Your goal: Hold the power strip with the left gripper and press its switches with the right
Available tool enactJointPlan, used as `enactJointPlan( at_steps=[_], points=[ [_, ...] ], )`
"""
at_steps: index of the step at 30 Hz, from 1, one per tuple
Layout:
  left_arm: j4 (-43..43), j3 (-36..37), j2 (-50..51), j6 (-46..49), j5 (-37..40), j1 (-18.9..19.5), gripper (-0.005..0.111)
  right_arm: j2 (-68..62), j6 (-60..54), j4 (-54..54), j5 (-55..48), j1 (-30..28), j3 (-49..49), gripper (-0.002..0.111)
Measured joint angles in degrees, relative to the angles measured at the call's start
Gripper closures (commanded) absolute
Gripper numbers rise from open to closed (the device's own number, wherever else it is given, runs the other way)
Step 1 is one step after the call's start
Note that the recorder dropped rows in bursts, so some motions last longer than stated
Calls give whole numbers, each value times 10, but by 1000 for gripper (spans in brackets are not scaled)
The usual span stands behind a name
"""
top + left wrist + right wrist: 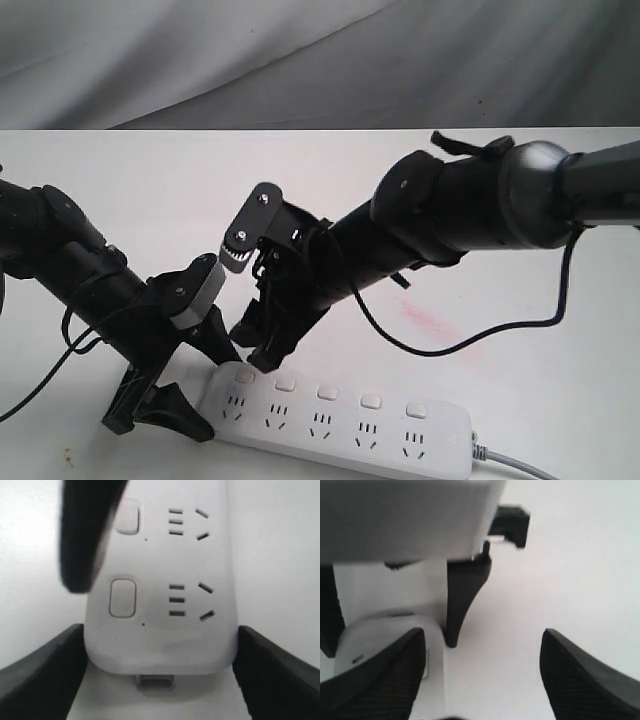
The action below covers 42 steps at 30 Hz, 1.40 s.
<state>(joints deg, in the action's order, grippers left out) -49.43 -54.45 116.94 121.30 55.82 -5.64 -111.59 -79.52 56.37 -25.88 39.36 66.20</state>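
Note:
The white power strip [340, 425] lies flat near the table's front edge, its grey cord [510, 462] leaving at the right. My left gripper [208, 385] is shut on its left end; in the left wrist view both black fingers [45, 672] press the sides of the power strip [160, 640]. My right gripper [252, 348] hangs open just above that end. One of its fingers [82, 535] hangs close by the first switch [122, 598]; contact cannot be told. The other switches [371, 401] show uncovered. The right gripper [485, 680] has nothing between its fingers.
A white table [520, 250] carries the strip, with a faint pink stain [430, 320] at middle right. A loose black cable [450, 345] droops in a loop from the right arm. Grey cloth [300, 60] hangs behind. The left wrist's grey block [405, 520] sits close beside the right gripper.

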Motion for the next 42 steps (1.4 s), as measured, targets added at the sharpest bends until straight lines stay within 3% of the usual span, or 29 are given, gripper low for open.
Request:
enactJointPlan(
  at_steps=[11, 42],
  points=[
    [0, 0, 0, 0, 0, 0, 57, 24, 92, -109, -4, -4, -25, 48],
    [0, 0, 0, 0, 0, 0, 57, 9, 106, -118, 8, -10, -62, 48]
  ],
)
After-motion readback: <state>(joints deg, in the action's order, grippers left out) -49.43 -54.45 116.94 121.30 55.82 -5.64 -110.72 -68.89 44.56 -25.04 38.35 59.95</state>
